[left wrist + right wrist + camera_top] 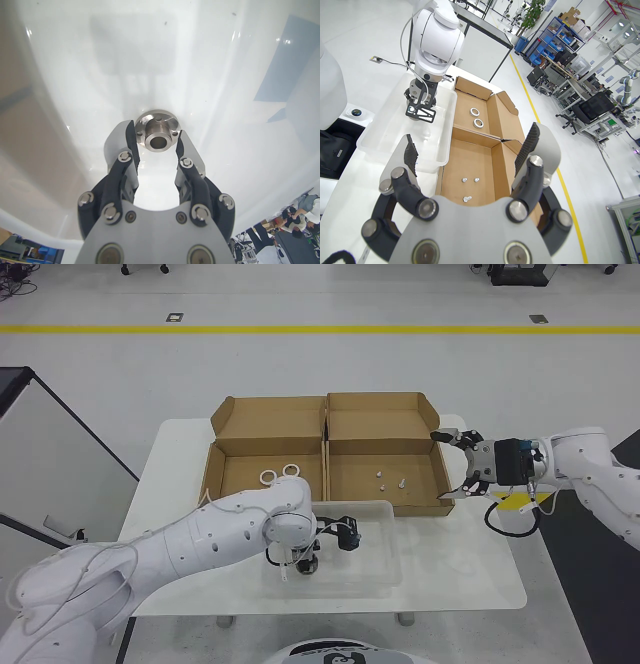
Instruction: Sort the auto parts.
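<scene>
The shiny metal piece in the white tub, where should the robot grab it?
Probably by the round collar sticking up from the middle of the metal piece, coming straight down from above. Its wide flat base lies on the floor of the tub, so the collar points up, and the tub walls would likely block a sideways reach.

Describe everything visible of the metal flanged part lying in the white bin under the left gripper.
The flanged part is shiny silvery metal: a round flange with small holes and a short open-bored tube rising from its centre. It sits flange-down on the floor of the white bin. The left gripper straddles it, black ribbed pads close beside the flange rim; whether they press it is unclear.
</scene>
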Action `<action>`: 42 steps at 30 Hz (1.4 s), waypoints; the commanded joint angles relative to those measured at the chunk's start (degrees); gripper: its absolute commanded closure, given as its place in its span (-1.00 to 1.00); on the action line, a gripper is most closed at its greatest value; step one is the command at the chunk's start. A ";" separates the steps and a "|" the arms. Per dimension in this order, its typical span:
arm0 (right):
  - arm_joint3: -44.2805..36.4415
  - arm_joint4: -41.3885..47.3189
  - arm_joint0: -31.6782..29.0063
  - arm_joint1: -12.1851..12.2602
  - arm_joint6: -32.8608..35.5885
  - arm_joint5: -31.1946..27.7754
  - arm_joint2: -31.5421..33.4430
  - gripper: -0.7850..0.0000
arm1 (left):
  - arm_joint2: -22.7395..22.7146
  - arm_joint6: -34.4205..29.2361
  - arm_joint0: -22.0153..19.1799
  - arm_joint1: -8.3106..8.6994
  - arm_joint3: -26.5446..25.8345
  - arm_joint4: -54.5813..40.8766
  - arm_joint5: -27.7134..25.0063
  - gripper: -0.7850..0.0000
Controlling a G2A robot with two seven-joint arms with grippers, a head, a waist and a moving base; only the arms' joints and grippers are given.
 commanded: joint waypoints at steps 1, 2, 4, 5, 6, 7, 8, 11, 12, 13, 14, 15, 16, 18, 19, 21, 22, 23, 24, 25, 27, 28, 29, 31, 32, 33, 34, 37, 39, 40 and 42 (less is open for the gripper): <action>0.00 0.00 0.00 0.00 0.00 0.00 0.00 -1.00 | 0.00 0.14 -0.01 0.31 -0.07 -0.33 -0.14 0.00; 0.00 0.00 0.00 0.00 0.00 0.00 0.00 -1.00 | 0.00 0.29 0.01 0.46 -0.05 -0.56 -0.29 -0.09; 0.00 0.00 0.00 0.00 0.00 0.00 0.00 -1.00 | 0.00 0.52 -0.05 0.75 -0.20 -0.64 -0.51 -0.15; 0.00 0.00 0.00 0.00 0.00 0.00 0.00 -1.00 | 0.00 0.64 -0.03 0.89 -0.28 -0.76 -0.63 -0.17; 0.00 0.00 0.00 0.00 0.00 0.00 0.00 -1.00 | 0.00 0.81 -0.05 1.02 -0.39 -0.94 -0.80 -0.22; 0.00 0.00 0.00 0.00 0.00 0.00 0.00 -1.00 | 0.00 0.92 -0.09 1.16 -0.45 -1.03 -0.92 -0.23; 0.00 0.00 0.00 0.00 0.00 0.00 0.00 -1.00 | 0.00 1.02 -0.22 1.28 -0.69 -0.59 -1.01 -0.30; 0.00 0.00 0.00 0.00 0.00 0.00 0.00 -1.00 | 0.00 1.27 -0.05 1.65 -1.43 -0.06 -1.27 -0.47; 0.00 0.00 0.00 0.00 0.00 0.00 0.00 -1.00 | 0.00 1.33 -0.09 1.72 -1.47 -0.04 -1.32 -0.45; 0.00 0.00 0.00 0.00 0.00 0.00 0.00 -1.00 | 0.00 1.40 -0.18 1.83 -1.44 -0.01 -1.39 -0.40; 0.00 0.00 0.00 0.00 0.00 0.00 0.00 -1.00 | 0.00 1.60 -0.23 1.94 -1.44 -0.07 -1.60 -0.36; 0.00 0.00 0.00 0.00 0.00 0.00 0.00 -1.00 | 0.00 1.82 -0.26 2.03 -1.39 -0.20 -1.81 -0.33; 0.00 0.00 0.00 0.00 0.00 0.00 0.00 -1.00 | 0.00 1.94 -0.30 2.11 -1.41 -0.16 -1.93 -0.29; 0.00 0.00 0.00 0.00 0.00 0.00 0.00 -1.00 | 0.00 2.10 -0.07 2.23 -1.50 0.21 -2.09 -0.21; 0.00 0.00 0.00 0.00 0.00 0.00 0.00 -1.00 | 0.00 2.08 0.09 2.26 -1.58 0.52 -2.07 -0.14; 0.00 0.00 0.00 0.00 0.00 0.00 0.00 -1.00 | 0.00 2.18 0.21 2.30 -1.64 0.66 -2.18 0.01; 0.00 0.00 0.00 0.00 0.00 0.00 0.00 -1.00 | 0.00 2.22 0.24 2.32 -1.64 0.68 -2.21 0.02; 0.00 0.00 0.00 0.00 0.00 0.00 0.00 -1.00 | 0.00 2.25 0.24 2.33 -1.69 0.78 -2.25 0.04; 0.00 0.00 0.00 0.00 0.00 0.00 0.00 -1.00 | 0.00 2.29 0.27 2.34 -1.72 0.89 -2.28 0.04; 0.00 0.00 0.00 0.00 0.00 0.00 0.00 -1.00 | 0.00 2.30 0.32 2.35 -1.74 0.94 -2.29 0.04; 0.00 0.00 0.00 0.00 0.00 0.00 0.00 -1.00 | 0.00 2.33 0.41 2.37 -1.79 1.07 -2.33 0.07; 0.00 0.00 0.00 0.00 0.00 0.00 0.00 -1.00 | 0.00 2.29 0.46 2.38 -1.80 1.19 -2.28 0.07; 0.00 0.00 0.00 0.00 0.00 0.00 0.00 -1.00 | 0.00 2.27 0.49 2.39 -1.83 1.24 -2.27 0.07; 0.00 0.00 0.00 0.00 0.00 0.00 0.00 -1.00 | 0.00 2.30 0.54 2.40 -1.87 1.36 -2.29 0.07; 0.00 0.00 0.00 0.00 0.00 0.00 0.00 -1.00 | 0.00 2.31 0.57 2.40 -1.87 1.39 -2.31 0.07; 0.00 0.00 0.00 0.00 0.00 0.00 0.00 -1.00 | 0.00 2.33 0.60 2.40 -1.87 1.42 -2.32 0.07; 0.00 0.00 0.00 0.00 0.00 0.00 0.00 -1.00 | 0.00 2.41 0.63 2.38 -1.89 1.43 -2.40 0.07; 0.00 0.00 0.00 0.00 0.00 0.00 0.00 -1.00 | 0.00 2.52 0.77 2.30 -1.73 1.76 -2.52 0.11; 0.00 0.00 0.00 0.00 0.00 0.00 0.00 -1.00 | 0.00 2.54 0.87 2.20 -1.68 1.99 -2.53 0.12; 0.00 0.00 0.00 0.00 0.00 0.00 0.00 -1.00 | 0.00 2.56 0.88 2.14 -1.64 2.09 -2.56 0.11; 0.00 0.00 0.00 0.00 0.00 0.00 0.00 -1.00 | 0.00 2.60 0.83 2.06 -1.65 2.09 -2.59 0.11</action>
